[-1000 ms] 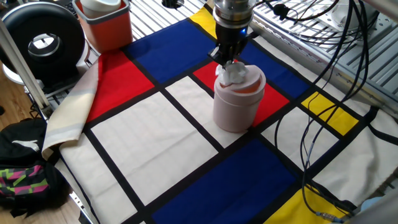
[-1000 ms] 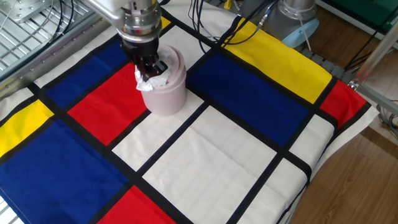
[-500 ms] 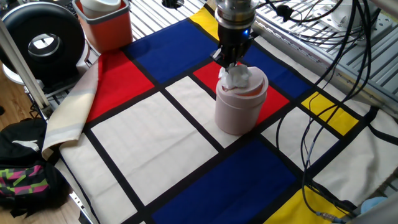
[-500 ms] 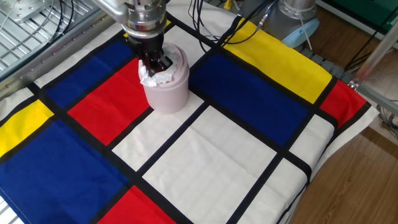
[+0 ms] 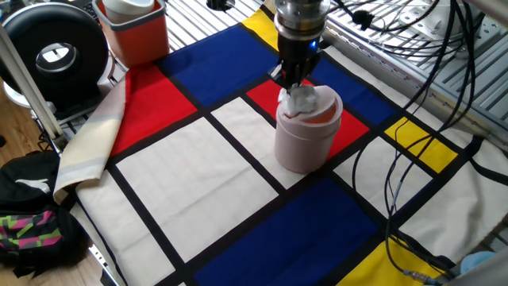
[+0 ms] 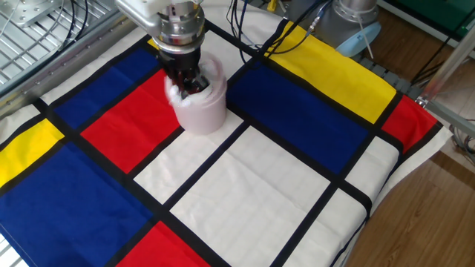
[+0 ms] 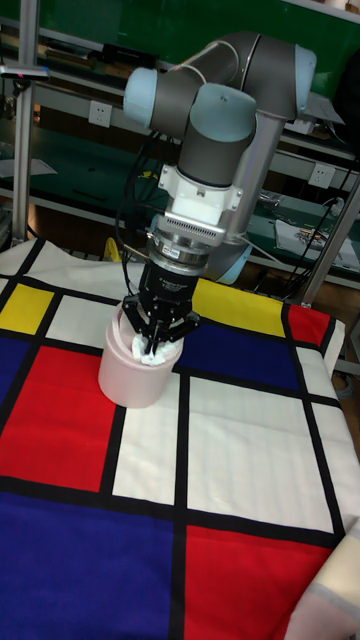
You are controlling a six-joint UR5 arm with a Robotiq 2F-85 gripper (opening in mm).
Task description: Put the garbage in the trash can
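Your arm reaches straight down from above, wrist vertical, with the end effector (image 7: 153, 338) pointing into the top of the trash can (image 5: 305, 137). Its dark fingers (image 6: 187, 78) are closed around the garbage (image 5: 299, 98), a crumpled white tissue wad sitting at the mouth of the pale pink can, partly inside the rim and partly above it. In the tall fixed view the fingers form a narrow wedge pinching the white wad just inside the rim of the can. Compared with a second ago, the can has shifted slightly across the cloth together with the end effector, and the wad sits a little lower in the opening; in the other fixed view the can now looks blurred with motion. The can stands upright on a cloth (image 5: 238, 183) that covers the desk, printed with red, blue, yellow and white rectangles divided by black lines; it straddles a red block and a white block. At the far corner in one fixed view a red-orange square bin (image 5: 135, 28) stands off the cloth, next to a round black device (image 5: 54, 52). Cables (image 5: 429, 71) hang along the metal frame beside the desk, and a dark bag (image 5: 32, 214) lies on the wooden floor.
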